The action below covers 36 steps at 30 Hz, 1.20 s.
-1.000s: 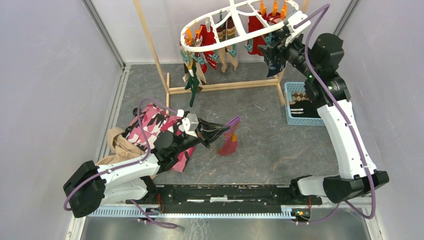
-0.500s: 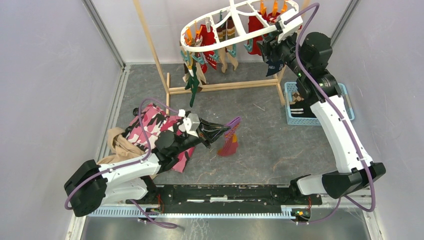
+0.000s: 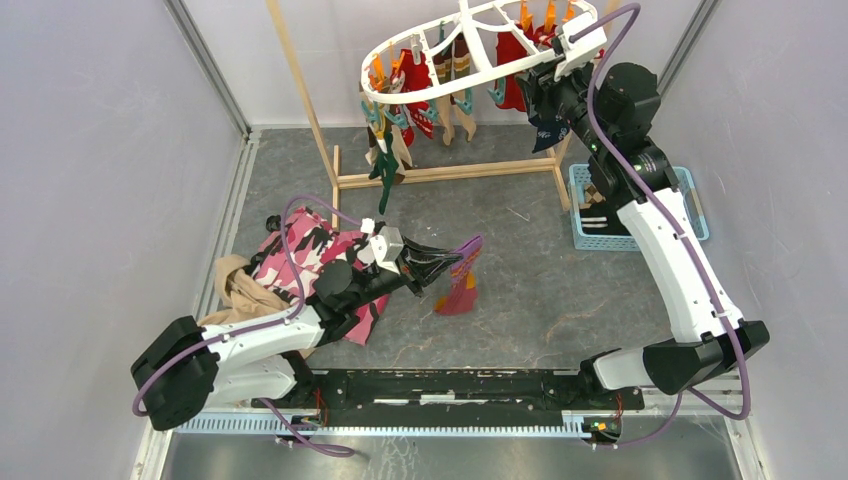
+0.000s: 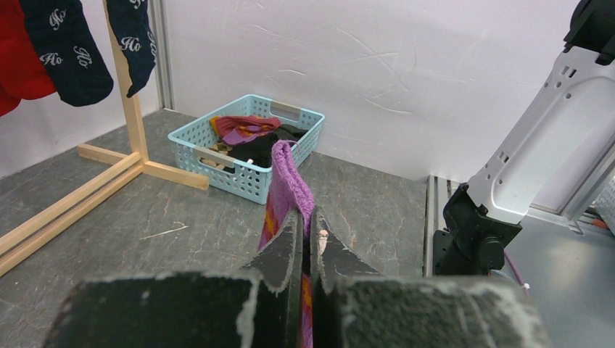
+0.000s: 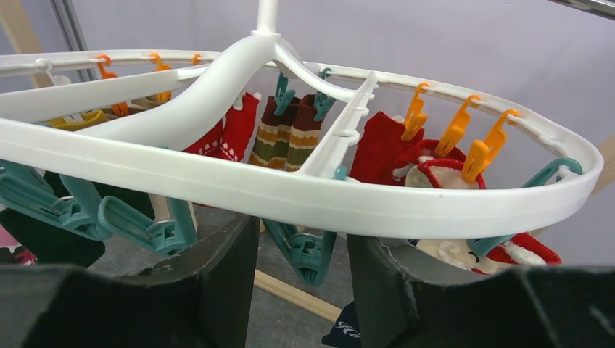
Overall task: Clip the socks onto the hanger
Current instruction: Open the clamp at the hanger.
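Sock [image 3: 458,285]: purple-maroon with yellow stripes, dangling over the table's [image 3: 560,300] middle; can't tell if the toe touches down.
Left gripper [image 3: 447,258]: pressed together on the sock's cuff, holding it out rightward.
Hanger [image 3: 440,85]: at the table's far edge, hanging from the wooden rack [image 3: 450,172], many clips already filled.
Right gripper [image 5: 301,235]: spread, fingers either side of a teal clip [image 5: 308,254] below the hanger's near rim.
Step, my read: pinch that clip open for the sock.
Do it well: squeeze the clip's handle end, not its mouth. Lift the cuff right into the mouth before letting go.
Risk: ring swings.
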Each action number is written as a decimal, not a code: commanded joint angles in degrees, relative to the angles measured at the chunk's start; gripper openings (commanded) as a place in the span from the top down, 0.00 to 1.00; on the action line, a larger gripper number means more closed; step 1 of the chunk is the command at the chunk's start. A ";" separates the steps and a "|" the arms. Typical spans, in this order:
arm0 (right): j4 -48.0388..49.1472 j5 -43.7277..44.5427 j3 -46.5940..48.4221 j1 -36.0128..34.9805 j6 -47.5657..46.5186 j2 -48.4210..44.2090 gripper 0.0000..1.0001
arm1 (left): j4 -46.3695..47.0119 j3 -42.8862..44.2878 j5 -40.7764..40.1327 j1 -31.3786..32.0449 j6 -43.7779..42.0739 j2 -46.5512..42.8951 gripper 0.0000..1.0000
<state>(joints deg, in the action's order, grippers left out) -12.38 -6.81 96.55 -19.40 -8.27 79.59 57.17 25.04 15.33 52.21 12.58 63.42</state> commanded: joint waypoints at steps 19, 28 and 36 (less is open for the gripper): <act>4.63 1.01 2.41 -0.45 3.87 0.42 0.76 | 0.32 7.23 0.53 -0.18 -0.31 3.18 0.98; 4.64 0.83 0.77 -0.59 4.62 -1.22 0.83 | -5.57 21.64 -6.06 -0.17 -7.50 11.90 0.98; 5.09 0.49 -1.03 -0.63 5.54 -1.79 0.85 | -10.06 36.10 -16.71 0.99 -12.17 22.22 0.98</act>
<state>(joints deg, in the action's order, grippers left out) -9.87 -6.28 95.98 -19.77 -4.34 79.57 48.56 54.98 5.98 52.25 5.98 82.28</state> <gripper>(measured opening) 0.319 0.046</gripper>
